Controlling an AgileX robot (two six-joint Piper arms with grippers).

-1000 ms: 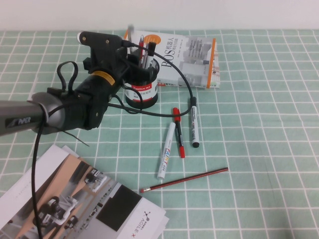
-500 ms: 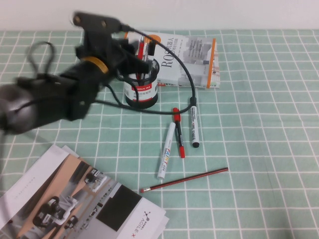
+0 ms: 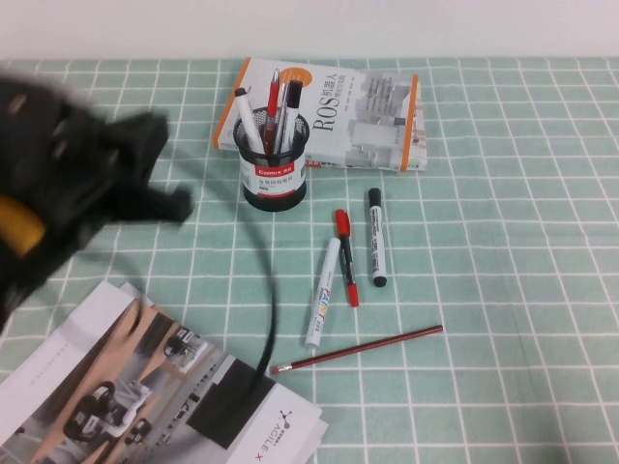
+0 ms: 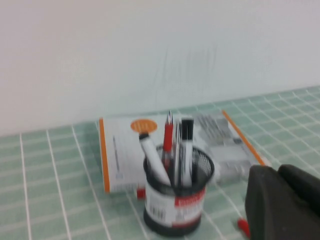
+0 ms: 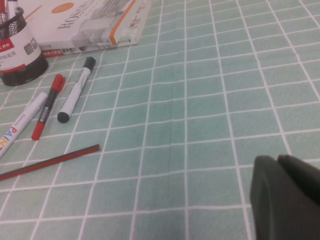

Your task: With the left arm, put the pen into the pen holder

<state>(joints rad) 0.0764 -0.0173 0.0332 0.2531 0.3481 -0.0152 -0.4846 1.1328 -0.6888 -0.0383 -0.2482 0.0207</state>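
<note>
High view: pen [image 3: 248,116] stands in pen holder [image 3: 275,180], placing looks done; left tool [image 3: 145,184] near worktop's left edge, right tool [image 5: 287,200] toward its right edge, grip of either untellable; next, left arm needs only parking.

Left claw [image 3: 160,198] blurred at left, right claw [image 5: 287,197] low

Raised high view downward; both wrist views low, sharing pen holder [image 4: 178,200].

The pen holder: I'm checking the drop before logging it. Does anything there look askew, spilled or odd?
Nothing stands out. The pen holder stands upright in front of the book, with the pen leaning inside among other pens. The left pincer is off to its left, blurred. The right pincer hangs over bare table.
</note>
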